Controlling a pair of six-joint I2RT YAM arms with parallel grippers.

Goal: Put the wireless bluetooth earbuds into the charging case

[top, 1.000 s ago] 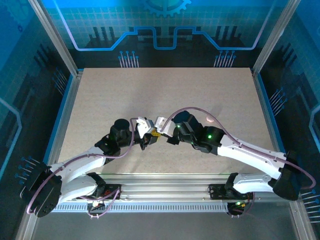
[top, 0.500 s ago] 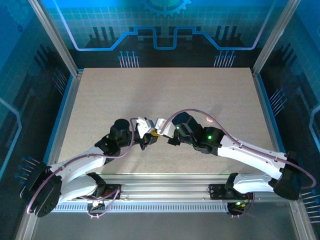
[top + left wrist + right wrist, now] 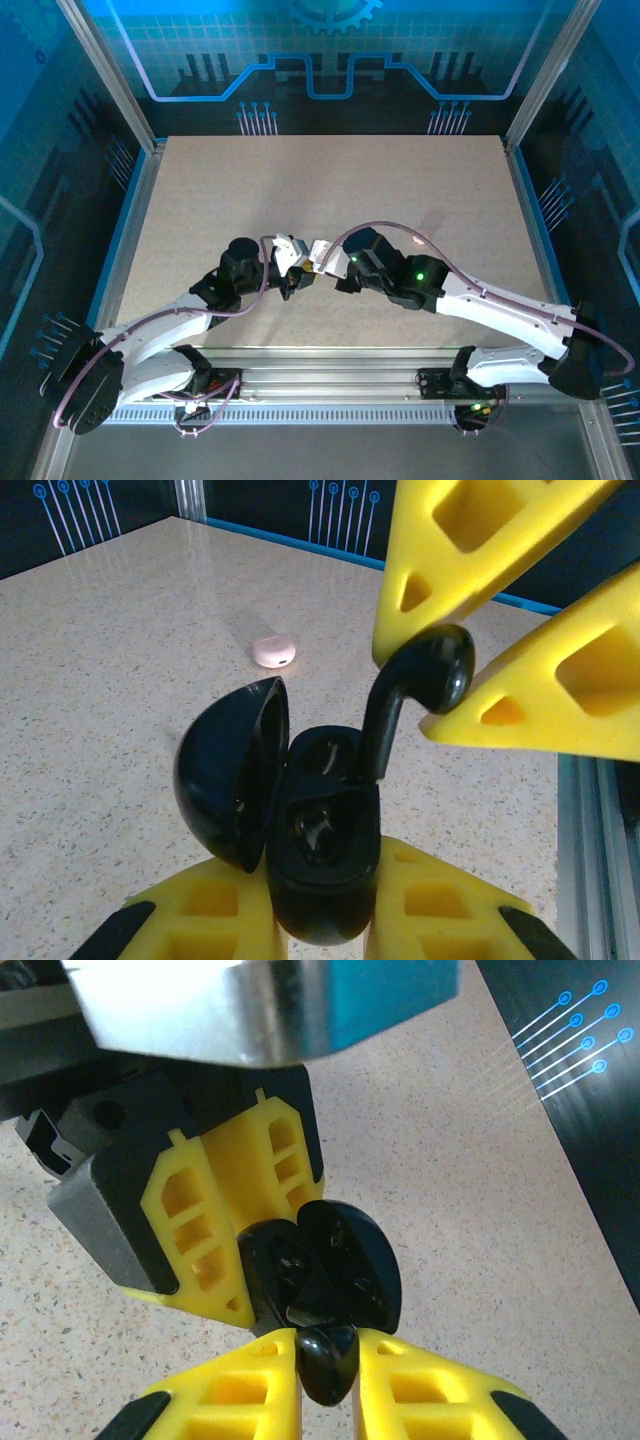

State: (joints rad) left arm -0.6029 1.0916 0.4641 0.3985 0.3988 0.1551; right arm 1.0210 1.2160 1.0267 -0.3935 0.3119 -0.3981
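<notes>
The left fingers (image 3: pixel 200 915) clamp an open black charging case (image 3: pixel 320 840), its lid (image 3: pixel 225 780) swung left. Just above it, the right fingers (image 3: pixel 560 690) pinch a black earbud (image 3: pixel 385 720), stem down. Farther off, a small pink puck (image 3: pixel 274 651) lies on the surface (image 3: pixel 120 630).

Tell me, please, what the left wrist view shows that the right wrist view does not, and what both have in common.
Left wrist view: a small pale pink object on the table behind, and the black earbud's whole stem reaching down to the open black charging case. Right wrist view: the left arm's dark housing and a metal block above it. Both: the left gripper holds the case, and the right gripper is shut on the earbud, close to the case.
</notes>
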